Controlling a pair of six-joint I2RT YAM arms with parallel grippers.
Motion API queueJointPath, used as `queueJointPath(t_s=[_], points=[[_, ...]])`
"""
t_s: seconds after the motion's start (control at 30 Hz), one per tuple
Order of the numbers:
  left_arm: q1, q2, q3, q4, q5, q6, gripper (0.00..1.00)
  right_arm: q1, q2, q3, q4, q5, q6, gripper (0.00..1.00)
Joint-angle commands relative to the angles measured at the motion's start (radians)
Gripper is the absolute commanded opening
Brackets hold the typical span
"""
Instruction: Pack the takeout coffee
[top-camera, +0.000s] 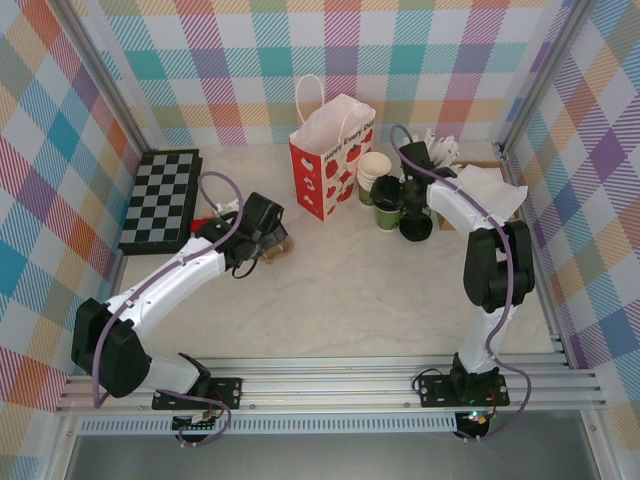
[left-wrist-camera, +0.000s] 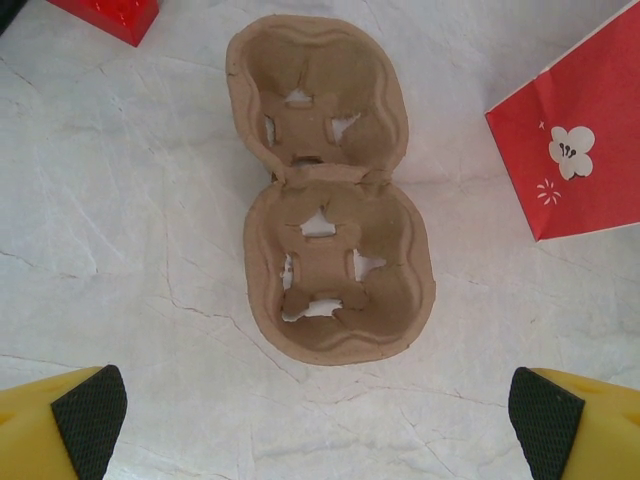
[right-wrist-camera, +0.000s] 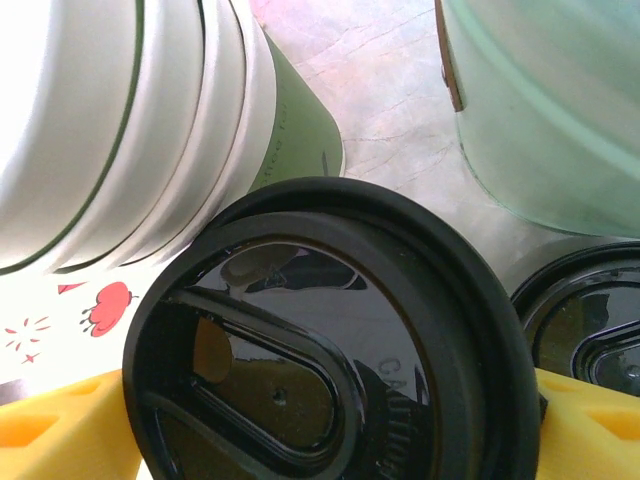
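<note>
A black lid (right-wrist-camera: 330, 340) fills the right wrist view. It tops a dark green cup (top-camera: 387, 216) that stands on the tabletop (top-camera: 380, 300), at about 1 o'clock from its middle. The right gripper (right-wrist-camera: 330, 440) holds the lid between its jaws, over this cup. The lid hides whether the pads touch its wall. A loose black lid lies just beside at 3 o'clock, a stack of lidless cups (right-wrist-camera: 120, 120) at 10 o'clock, and a pale green holder (right-wrist-camera: 540, 110) at 1 o'clock.

Over at 9 o'clock the left gripper (left-wrist-camera: 318, 425) hovers with jaws fully spread and empty above a pulp carrier (left-wrist-camera: 325, 215). Both of its wells are bare, so the job looks to be at putting a lid on a cup.

The next move probably calls for pressing the lid down onto the cup. After that comes a straight lift clear of the close neighbours, then a carry across to a well.

A red-and-white paper bag (top-camera: 330, 160) stands open at 12 o'clock, and a folded chessboard (top-camera: 160, 200) lies at 10 o'clock. The tabletop is pale, veined like marble. Pastel plaid walls (top-camera: 60, 150) close in three sides.
</note>
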Motion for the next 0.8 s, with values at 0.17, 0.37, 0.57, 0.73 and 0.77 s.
queueJointPath(t_s=[0.17, 0.37, 0.57, 0.73, 0.77], points=[[0.012, -0.042, -0.036, 0.014, -0.031, -0.003, 1.0, -0.016, -0.073, -0.113, 0.076, 0.032, 0.039, 0.86], [0.013, -0.055, -0.047, 0.017, -0.042, -0.007, 1.0, -0.019, -0.103, -0.152, 0.089, 0.036, 0.022, 0.88], [0.017, -0.047, -0.048, 0.025, -0.021, 0.006, 1.0, -0.022, -0.117, -0.188, 0.13, 0.029, 0.022, 0.92], [0.04, -0.06, -0.057, 0.029, -0.004, 0.025, 1.0, -0.022, -0.152, -0.177, 0.122, 0.008, -0.006, 0.96], [0.048, -0.061, -0.061, 0.032, 0.005, 0.029, 1.0, -0.022, -0.159, -0.173, 0.112, 0.009, -0.012, 0.97]])
